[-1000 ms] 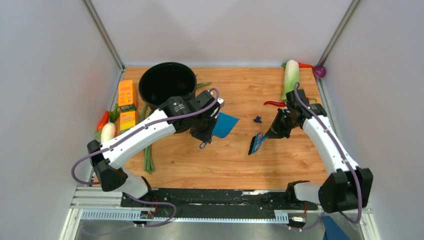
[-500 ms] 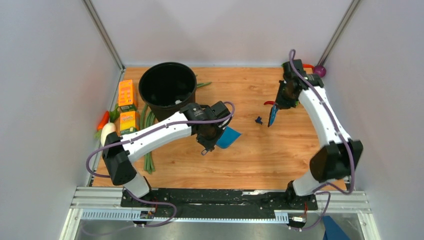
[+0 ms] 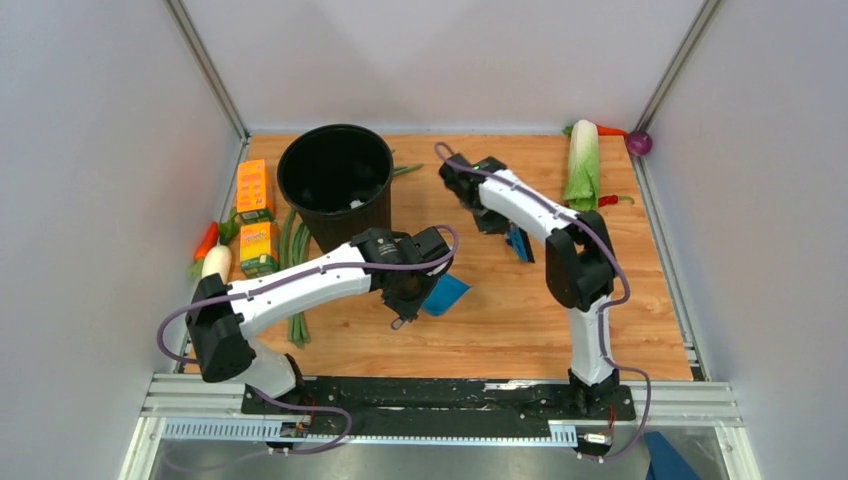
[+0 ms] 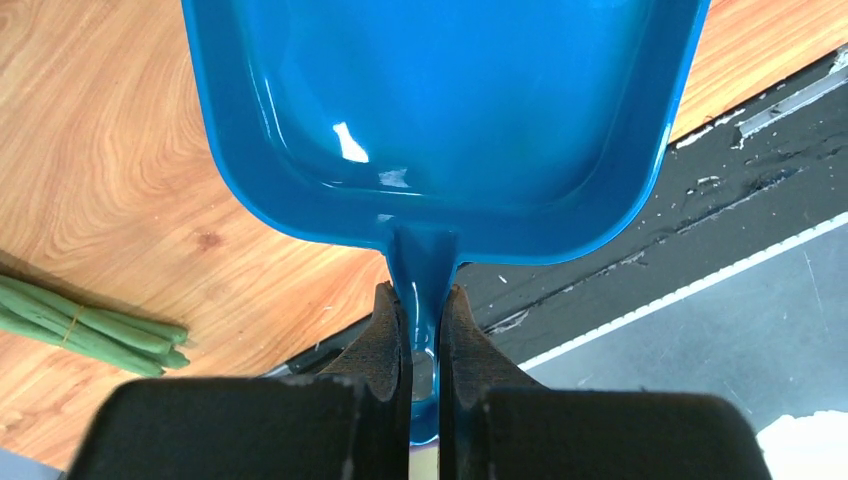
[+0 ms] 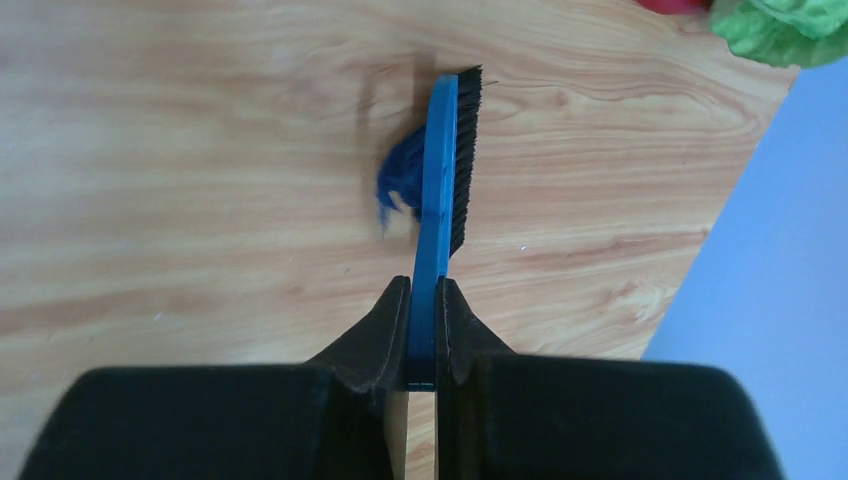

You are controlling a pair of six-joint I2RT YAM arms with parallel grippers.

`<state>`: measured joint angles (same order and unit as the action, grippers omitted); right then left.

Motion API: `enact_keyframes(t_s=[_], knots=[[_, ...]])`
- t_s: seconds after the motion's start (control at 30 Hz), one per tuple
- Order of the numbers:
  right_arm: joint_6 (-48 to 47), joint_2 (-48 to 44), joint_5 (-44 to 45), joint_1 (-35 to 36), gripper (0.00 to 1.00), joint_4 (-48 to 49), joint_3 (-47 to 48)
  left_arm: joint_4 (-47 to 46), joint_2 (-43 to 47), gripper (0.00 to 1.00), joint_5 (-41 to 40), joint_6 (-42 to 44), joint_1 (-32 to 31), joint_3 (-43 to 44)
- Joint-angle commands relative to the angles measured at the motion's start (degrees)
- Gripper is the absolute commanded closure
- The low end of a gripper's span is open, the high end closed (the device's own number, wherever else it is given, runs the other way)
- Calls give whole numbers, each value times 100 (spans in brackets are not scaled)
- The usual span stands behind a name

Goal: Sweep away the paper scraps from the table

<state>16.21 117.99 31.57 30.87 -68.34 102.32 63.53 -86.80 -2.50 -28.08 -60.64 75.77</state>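
Navy paper scraps [image 5: 398, 188] lay on desk [image 5: 200, 150] against brush [image 5: 446, 140] back; dustpan [image 4: 440, 100] empty, well apart. Right fingers [image 5: 365, 345] clamped brush handle, left fingers [image 4: 378, 345] dustpan handle. Sweep-in judged not yet done.

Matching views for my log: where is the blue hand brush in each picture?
Top external: brush, just right of centre.
Left wrist: not in it.
Right wrist: centre, clamped in the right gripper.
Shared landmark: wood-grain table.

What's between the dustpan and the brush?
Top external shows only bare table between the dustpan and the brush. Right wrist shows a paper scrap right beside the brush's back.
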Motion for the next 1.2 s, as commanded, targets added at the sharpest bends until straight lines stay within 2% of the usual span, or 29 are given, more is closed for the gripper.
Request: enact_keyframes(t_s=[0.0, 0.2, 0.43, 0.53, 0.63, 0.73, 0.87, 1.03, 1.17], knots=[[-170, -144, 104, 551, 100, -101, -212, -139, 340, 100, -145, -163, -35, -114], [-320, -794, -388, 964, 100, 206, -915, -51, 419, 100, -329, -93, -35, -299], [-136, -2059, -1039, 1527, 100, 339, -1943, -60, 630, 100, -409, 39, -27, -545], [320, -2552, -636, 1483, 100, -3, -2260, -68, 656, 100, -426, 74, -27, -554], [646, -2720, -197, 1317, 100, -547, -1955, -95, 638, 100, -374, 74, -35, -502], [743, -2607, 356, 1228, 100, -856, -1349, -148, 577, 100, -312, 100, -35, -458], [534, -2037, 964, 1001, 100, -560, -724, -165, 419, 100, -330, 153, -35, -449], [147, -947, 676, 692, 100, 355, -126, -506, 261, 100, -321, 223, -35, -782], [-170, -59, 263, 666, 100, 470, 375, -894, 25, 100, -382, 399, -35, -1064]])
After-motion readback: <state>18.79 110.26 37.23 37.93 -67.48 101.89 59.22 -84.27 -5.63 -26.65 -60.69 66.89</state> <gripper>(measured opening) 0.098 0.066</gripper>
